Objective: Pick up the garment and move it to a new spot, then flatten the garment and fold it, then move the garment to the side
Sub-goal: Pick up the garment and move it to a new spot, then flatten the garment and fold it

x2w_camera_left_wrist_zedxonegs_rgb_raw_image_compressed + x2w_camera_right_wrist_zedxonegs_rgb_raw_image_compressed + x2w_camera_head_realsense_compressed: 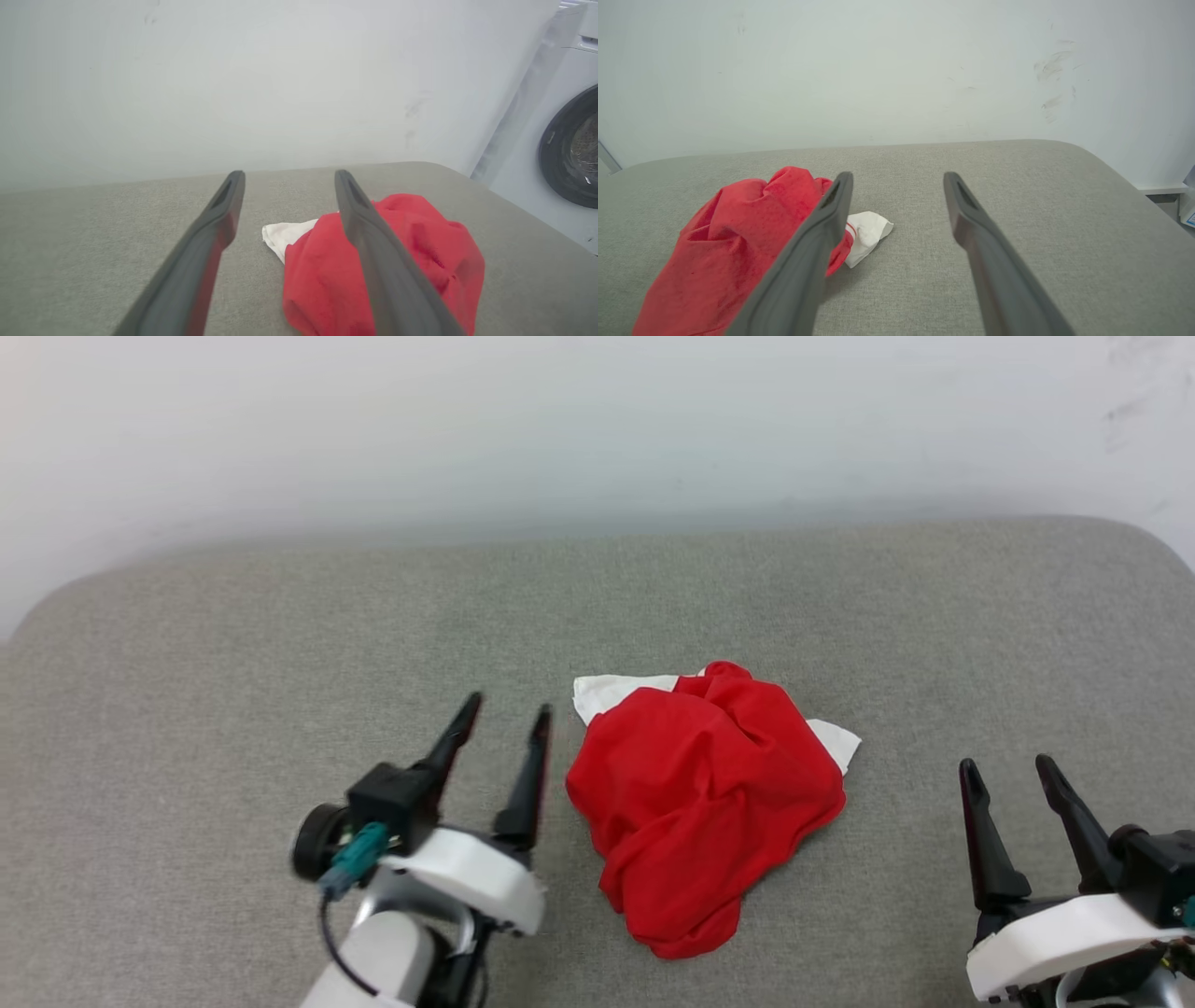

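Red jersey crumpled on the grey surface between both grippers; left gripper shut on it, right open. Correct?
No: the head view shows the left gripper open, like the right gripper, beside the red jersey, not holding it. The rest stands.

A grey fabric pad (280, 644) with rounded corners bears one crumpled red-and-white garment (700, 793), heaped near its middle.

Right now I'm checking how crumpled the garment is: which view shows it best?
The head view: the whole garment lies bunched on the surface, unobstructed. In the left wrist view a finger crosses it; the right wrist view crops it.
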Available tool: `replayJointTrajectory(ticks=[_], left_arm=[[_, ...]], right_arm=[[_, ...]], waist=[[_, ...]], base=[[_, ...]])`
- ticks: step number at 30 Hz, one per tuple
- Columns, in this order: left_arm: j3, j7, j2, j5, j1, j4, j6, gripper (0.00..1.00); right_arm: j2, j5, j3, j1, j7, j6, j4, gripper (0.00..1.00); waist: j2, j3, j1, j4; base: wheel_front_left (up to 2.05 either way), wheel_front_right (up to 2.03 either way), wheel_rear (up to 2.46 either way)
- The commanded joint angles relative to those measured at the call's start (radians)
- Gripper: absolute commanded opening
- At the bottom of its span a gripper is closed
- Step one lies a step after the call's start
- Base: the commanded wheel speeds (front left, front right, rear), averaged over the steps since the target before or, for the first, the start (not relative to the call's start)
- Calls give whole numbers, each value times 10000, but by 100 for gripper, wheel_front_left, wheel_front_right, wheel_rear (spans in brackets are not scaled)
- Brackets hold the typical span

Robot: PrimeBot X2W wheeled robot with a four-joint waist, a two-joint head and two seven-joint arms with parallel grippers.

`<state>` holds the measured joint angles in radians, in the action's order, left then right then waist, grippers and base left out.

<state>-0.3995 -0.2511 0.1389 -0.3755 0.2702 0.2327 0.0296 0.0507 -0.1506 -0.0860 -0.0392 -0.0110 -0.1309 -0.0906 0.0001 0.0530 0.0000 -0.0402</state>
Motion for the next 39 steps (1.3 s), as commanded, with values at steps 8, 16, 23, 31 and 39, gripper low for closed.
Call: replayJointTrajectory(ticks=[8, 16, 23, 31, 39], left_arm=[[1041, -100, 797, -162, -1256, -281, 764, 100], [1290, -9, 1143, -196, -2066, -741, 1135, 100], [1218, 129, 1217, -143, -2199, -978, 1245, 100], [1210, 189, 1256, -223, -2194, -1127, 1295, 100], [1071, 196, 1121, -220, -1855, -1316, 1340, 100]], right_arm=[[-9, -21, -42, -521, 259, 3, -141, 100], [-7, 93, -125, -691, 393, 3, -222, 100], [-9, 62, -122, -693, 425, 3, -205, 100], [-7, 46, -365, -672, 534, 3, -20, 100], [-7, -274, -1334, -281, 1262, 3, 1121, 100]], waist=[[-1, -587, 0, 213], [-1, -715, 0, 322], [-1, -703, 0, 342], [-1, -632, 0, 270], [-1, -138, 0, 465]], base=[[0, 0, 0], [0, 0, 0], [0, 0, 0], [0, 0, 0], [0, 0, 0]])
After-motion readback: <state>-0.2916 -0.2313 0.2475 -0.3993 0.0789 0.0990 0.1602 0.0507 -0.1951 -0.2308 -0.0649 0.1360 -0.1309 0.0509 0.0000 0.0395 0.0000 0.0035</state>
